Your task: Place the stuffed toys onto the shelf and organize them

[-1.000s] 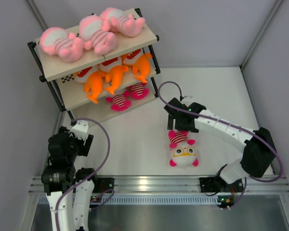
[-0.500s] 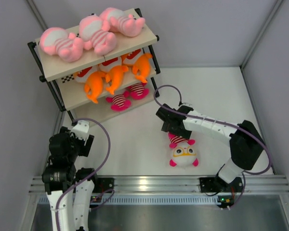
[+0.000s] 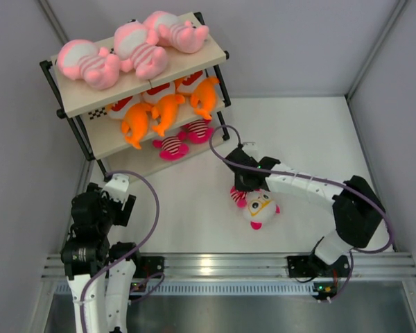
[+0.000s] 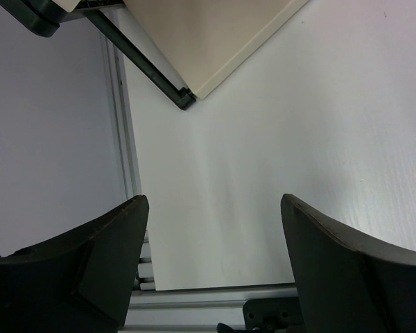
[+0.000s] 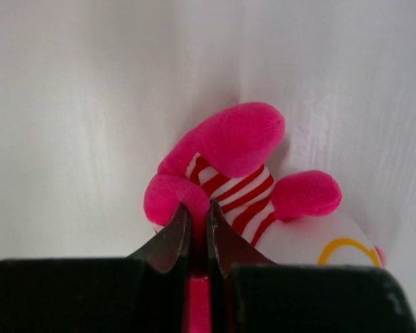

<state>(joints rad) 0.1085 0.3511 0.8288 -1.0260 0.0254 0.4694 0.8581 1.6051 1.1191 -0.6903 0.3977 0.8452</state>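
One stuffed toy [image 3: 258,207] with a white head, yellow glasses and a magenta-striped shirt lies tilted on the white table. My right gripper [image 3: 243,186] is shut on one of its pink limbs; the wrist view shows the fingertips [image 5: 182,223] pinching the plush of this toy [image 5: 230,149]. The shelf [image 3: 76,101] stands at the back left, with three pale pink toys [image 3: 128,50] on its top board, three orange toys [image 3: 168,106] on the middle one and two magenta-striped toys [image 3: 184,139] on the lowest. My left gripper [image 4: 215,236] hangs open and empty near the shelf's foot [image 4: 184,98].
My left arm [image 3: 90,222] is folded at the near left, beside the left wall. Along the table's near edge runs an aluminium rail [image 3: 215,263]. Grey walls enclose the table on the left, back and right.
My right gripper moved left and down onto the toy and shut on its pink limb. The toy turned and shifted slightly up and left. The left arm stayed still.
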